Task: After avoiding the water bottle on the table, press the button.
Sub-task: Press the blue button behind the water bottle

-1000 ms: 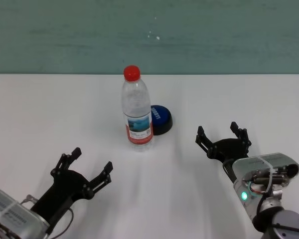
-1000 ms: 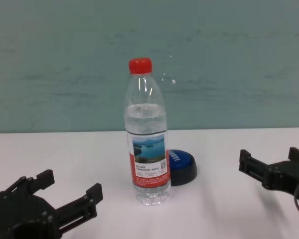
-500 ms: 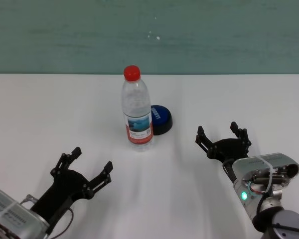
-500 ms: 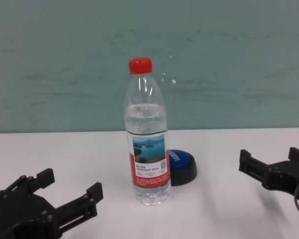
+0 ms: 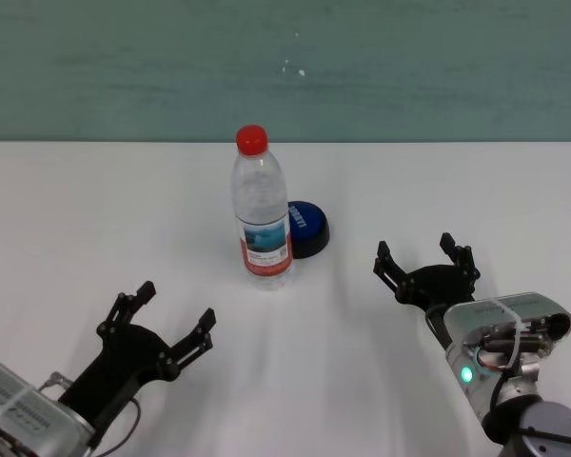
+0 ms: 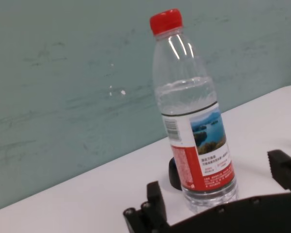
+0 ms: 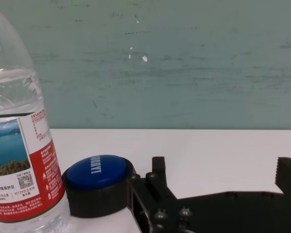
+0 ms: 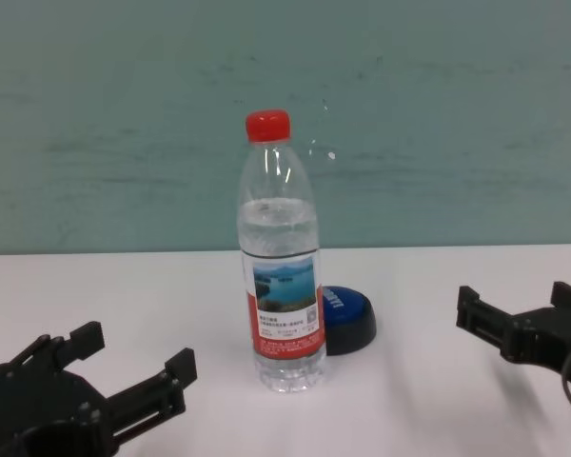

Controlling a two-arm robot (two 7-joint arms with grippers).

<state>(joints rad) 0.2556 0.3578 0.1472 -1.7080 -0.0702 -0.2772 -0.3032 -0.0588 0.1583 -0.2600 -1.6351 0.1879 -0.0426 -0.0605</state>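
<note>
The water bottle [image 5: 262, 219], clear with a red cap and a lake label, stands upright on the white table [image 5: 95, 209]. The blue dome button [image 5: 307, 227] sits just behind it, to its right, touching or almost touching its base. My left gripper [image 5: 176, 305] is open and empty at the near left, short of the bottle. My right gripper [image 5: 417, 252] is open and empty at the near right, level with the button and apart from it. The right wrist view shows the button [image 7: 97, 170] beside the bottle [image 7: 19, 145]. In the left wrist view the bottle [image 6: 194, 121] hides most of the button [image 6: 173, 172].
A teal wall [image 5: 409, 67] rises behind the table's far edge. Bare tabletop lies between the right gripper and the button [image 8: 347, 317], and around the bottle [image 8: 281, 286] on its left.
</note>
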